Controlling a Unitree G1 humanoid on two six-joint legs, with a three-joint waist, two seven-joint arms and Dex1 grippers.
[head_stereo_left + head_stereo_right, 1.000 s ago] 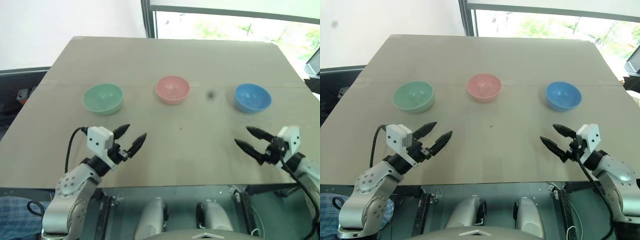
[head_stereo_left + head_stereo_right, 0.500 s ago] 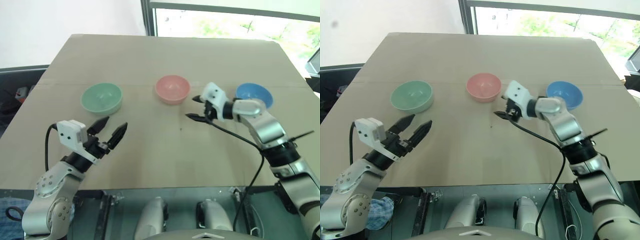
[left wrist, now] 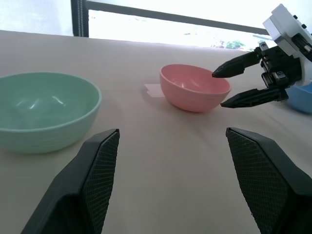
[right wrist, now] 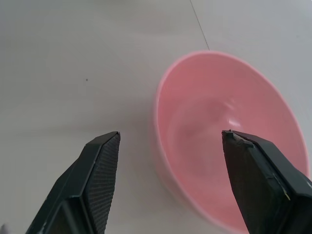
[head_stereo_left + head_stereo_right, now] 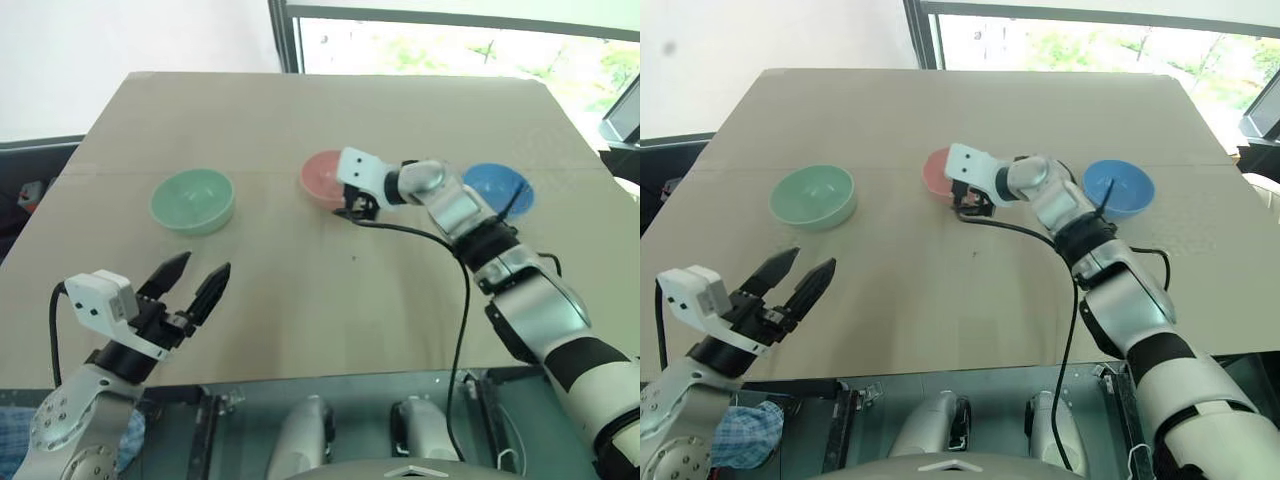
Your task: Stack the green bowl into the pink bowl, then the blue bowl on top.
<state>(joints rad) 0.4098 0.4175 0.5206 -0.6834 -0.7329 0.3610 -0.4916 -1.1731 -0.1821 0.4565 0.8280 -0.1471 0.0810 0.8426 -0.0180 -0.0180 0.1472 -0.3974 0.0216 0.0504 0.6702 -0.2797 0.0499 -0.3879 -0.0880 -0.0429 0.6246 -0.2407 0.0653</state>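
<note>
Your three bowls sat in one row across the tan cardboard-covered table point(image 5: 300, 300), all upright and well apart: the small round pale mint-green plastic bowl point(image 5: 192, 200) on the robot's left, the small round salmon-pink plastic bowl point(image 5: 320, 178) in the middle, and the small round sky-blue plastic bowl point(image 5: 498, 191) on the right. None was stacked yet.

From the head camera you could see the right gripper point(image 5: 352, 208) reaching across to the pink bowl's near right side, but its white camera housing and wrist hid the fingertips and part of the bowl. The left wrist view gave you what that view lacked: the right gripper's two black fingers point(image 3: 234, 67) were parted, one tip over the pink bowl's point(image 3: 194, 87) rim and one lower, outside its wall, with no clear contact. The right wrist view confirmed it, with the pink bowl's point(image 4: 229, 141) rim lying between the spread fingers, one finger point(image 4: 100, 180) outside over bare table and the other over the bowl's inside. It gripped nothing.

Your left gripper point(image 5: 190, 285) hovered above the near left part of the table, jaws wide and empty, pointing toward the green bowl point(image 3: 44, 109) but well short of it. The blue bowl showed in the left wrist view just as a sliver behind the right gripper.
</note>
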